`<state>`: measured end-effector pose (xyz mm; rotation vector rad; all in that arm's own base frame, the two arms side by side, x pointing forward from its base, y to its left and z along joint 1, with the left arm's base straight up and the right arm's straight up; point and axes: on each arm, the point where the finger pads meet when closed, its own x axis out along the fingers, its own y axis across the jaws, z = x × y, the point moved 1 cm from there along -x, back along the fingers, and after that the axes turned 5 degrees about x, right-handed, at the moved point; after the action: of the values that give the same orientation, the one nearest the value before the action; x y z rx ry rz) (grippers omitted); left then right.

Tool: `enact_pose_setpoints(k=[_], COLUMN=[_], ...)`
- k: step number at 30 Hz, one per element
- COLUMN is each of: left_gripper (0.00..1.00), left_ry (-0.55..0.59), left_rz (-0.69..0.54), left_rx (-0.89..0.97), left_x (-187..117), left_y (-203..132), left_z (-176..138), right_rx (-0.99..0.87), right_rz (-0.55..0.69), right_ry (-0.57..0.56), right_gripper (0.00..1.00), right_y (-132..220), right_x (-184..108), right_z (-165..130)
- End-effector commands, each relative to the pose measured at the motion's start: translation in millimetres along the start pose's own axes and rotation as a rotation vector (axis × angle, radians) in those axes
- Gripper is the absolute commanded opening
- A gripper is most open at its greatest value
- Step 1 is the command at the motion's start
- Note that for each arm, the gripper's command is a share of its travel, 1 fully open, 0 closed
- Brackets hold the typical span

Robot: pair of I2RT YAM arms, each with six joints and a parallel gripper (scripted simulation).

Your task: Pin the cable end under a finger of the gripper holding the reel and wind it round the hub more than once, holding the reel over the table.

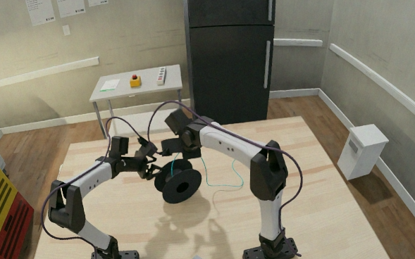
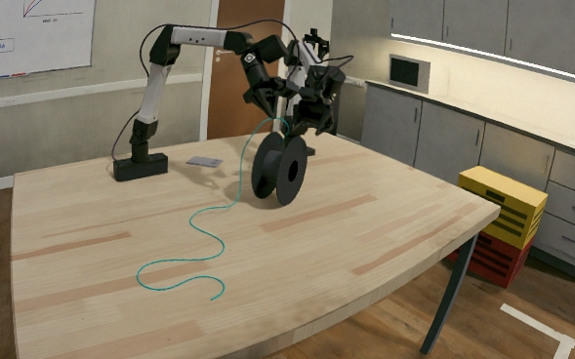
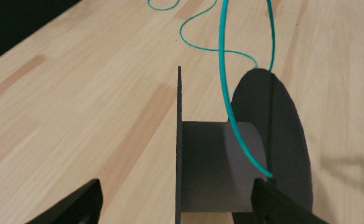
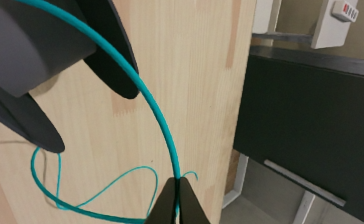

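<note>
Black reel (image 1: 195, 177) (image 2: 296, 187) (image 3: 218, 167) (image 4: 58, 42), teal cable (image 1: 220, 185) (image 2: 241, 171) (image 3: 225, 85) (image 4: 158, 112) unwound

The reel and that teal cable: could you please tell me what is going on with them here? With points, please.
The right gripper (image 4: 177, 187) is shut on the teal cable (image 1: 206, 173) (image 2: 240, 168) (image 3: 224, 65) (image 4: 159, 117) and holds one end section over the black reel (image 1: 182, 186) (image 2: 292, 171) (image 3: 218, 165) (image 4: 43, 45). The left gripper (image 1: 157, 172) (image 3: 177, 188) is open at the reel. The cable's far part lies in loose curves on the table (image 2: 309, 263), with no full turn around the hub.
</note>
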<state>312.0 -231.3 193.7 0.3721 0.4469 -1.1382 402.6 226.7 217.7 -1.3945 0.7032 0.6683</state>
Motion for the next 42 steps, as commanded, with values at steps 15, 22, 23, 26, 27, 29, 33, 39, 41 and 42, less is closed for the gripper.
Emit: enact_pose_setpoints(k=[15, 22, 23, 26, 27, 29, 33, 39, 41, 42], left_gripper=[0.75, 0.75, 0.75, 0.75, 0.75, 0.75, 0.75, 0.75, 0.75, 0.75], left_ry=[-0.046, -0.044, -0.045, -0.051, -0.052, -0.052, -0.052, -0.051, -0.051, -0.052], left_rz=[0.017, 0.02, 0.021, 0.026, 0.026, 0.026, 0.016, 0.025, 0.026, 0.026], left_rx=[0.04, 0.034, 0.035, 0.04, 0.04, 0.04, 0.045, 0.039, 0.04, 0.04], left_x=[-10, -10, -11, -13, -14, -14, -11, -10, -11, -12], left_y=[0, 0, 0, 4, 5, 5, 1, 1, 2, 3], left_z=[22, 22, 23, 25, 25, 25, 26, 25, 24, 24], right_rx=[0.009, 0.011, 0.013, 0.018, 0.017, 0.017, 0.019, 0.016, 0.015, 0.015], right_rz=[0.008, -0.009, -0.012, -0.015, -0.013, -0.013, -0.017, -0.009, -0.007, -0.008], right_ry=[0.02, 0.003, 0.001, 0.003, 0.004, 0.004, 0.001, 0.007, 0.009, 0.009], right_gripper=[0.0, 0.0, 0.0, 0.0, 0.0, 0.0, 0.0, 0.0, 0.0, 0.0], right_y=[9, 6, 5, 5, 6, 6, 5, 6, 6, 6], right_x=[23, 20, 19, 17, 16, 16, 10, 9, 10, 9], right_z=[-7, 0, 1, -1, -2, -2, -5, -8, -9, -9])
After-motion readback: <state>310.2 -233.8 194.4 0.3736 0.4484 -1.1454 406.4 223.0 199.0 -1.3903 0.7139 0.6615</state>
